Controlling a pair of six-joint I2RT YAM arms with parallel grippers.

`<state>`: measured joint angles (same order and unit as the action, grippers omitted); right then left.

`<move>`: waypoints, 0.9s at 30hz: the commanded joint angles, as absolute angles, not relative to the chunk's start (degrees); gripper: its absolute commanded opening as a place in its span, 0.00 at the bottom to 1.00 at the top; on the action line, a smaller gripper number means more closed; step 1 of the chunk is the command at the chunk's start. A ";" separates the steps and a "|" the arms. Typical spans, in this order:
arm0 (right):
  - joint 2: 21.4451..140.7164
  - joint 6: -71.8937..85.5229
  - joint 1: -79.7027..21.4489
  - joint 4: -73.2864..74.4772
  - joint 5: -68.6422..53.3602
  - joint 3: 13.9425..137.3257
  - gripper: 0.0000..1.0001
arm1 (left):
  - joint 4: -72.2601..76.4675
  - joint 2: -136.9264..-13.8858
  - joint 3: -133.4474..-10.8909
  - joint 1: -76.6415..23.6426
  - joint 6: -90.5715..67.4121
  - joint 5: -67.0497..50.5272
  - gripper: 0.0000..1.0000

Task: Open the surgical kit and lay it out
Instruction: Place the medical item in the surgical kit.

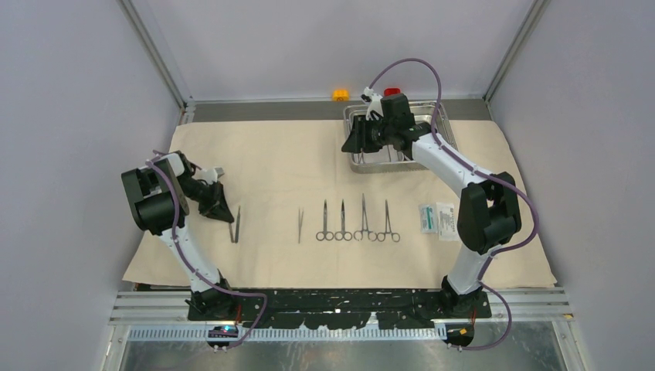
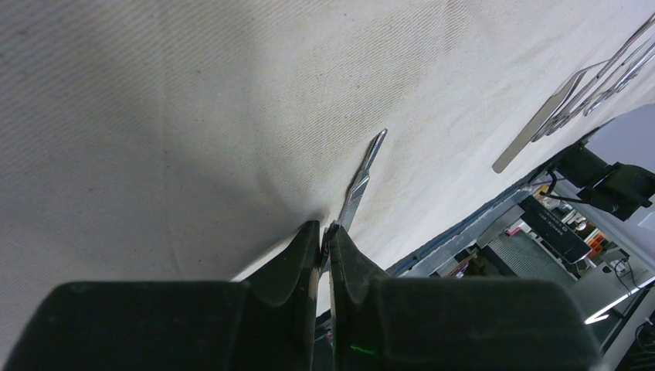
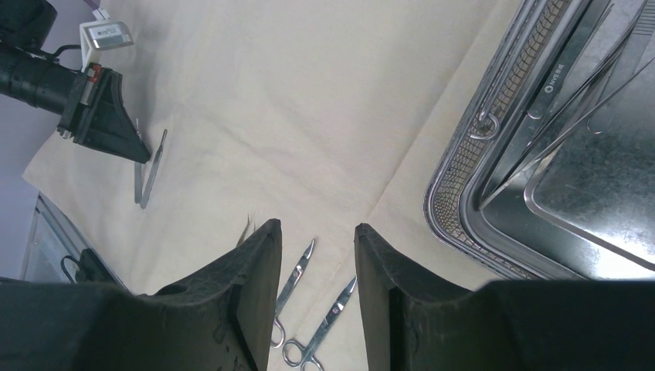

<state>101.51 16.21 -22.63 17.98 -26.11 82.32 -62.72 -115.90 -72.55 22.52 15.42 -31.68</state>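
Beige cloth (image 1: 270, 154): spread flat over the table as the working field. Every piece set out so far lies on it.

Steel tray (image 1: 371, 166): on the far part of the cloth, right of centre. It serves as the source container, so it sits clear of the display row.

Tray contents (image 3: 556, 93): long slim steel instruments lying slantwise inside, judged not yet laid out.

Tweezers (image 1: 300, 224): near centre, lengthwise near-to-far, at the left end of the main row.

Ring-handled scissors and clamps (image 1: 343, 216): four side by side just right of the tweezers, apart from one another. The rings face the near edge, probably so each can be picked up singly.

Packets (image 1: 427, 218): two white and teal packets, side by side at the right end of the row.

Straight handle (image 2: 359, 185): flat on the cloth at near left, well left of the tweezers. A second slim piece lies just beside it, which extends the row leftward.

Left gripper (image 2: 326, 228): low at the handle's end, with the jaws almost together about it. Whether they pinch it or have let go cannot be told. Its low position fits setting the piece down.

Right gripper (image 3: 317, 228): jaws apart and empty, hovering by the tray's left rim. It is judged ready to reach in for the next instrument.

Orange block (image 1: 341, 94) and red block (image 1: 391, 91): beyond the cloth's far edge, not part of the kit.
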 commanded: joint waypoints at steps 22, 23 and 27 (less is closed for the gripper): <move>101.34 16.30 -22.36 15.65 -27.16 82.53 0.45 | -63.89 -119.07 -78.48 22.85 17.95 -25.43 0.13; 101.41 16.29 -22.45 15.67 -27.16 82.53 0.45 | -63.94 -119.34 -78.76 22.77 17.91 -25.46 0.13; 101.69 16.35 -22.35 15.68 -27.09 82.53 0.45 | -64.24 -119.87 -79.46 22.76 18.01 -25.70 0.13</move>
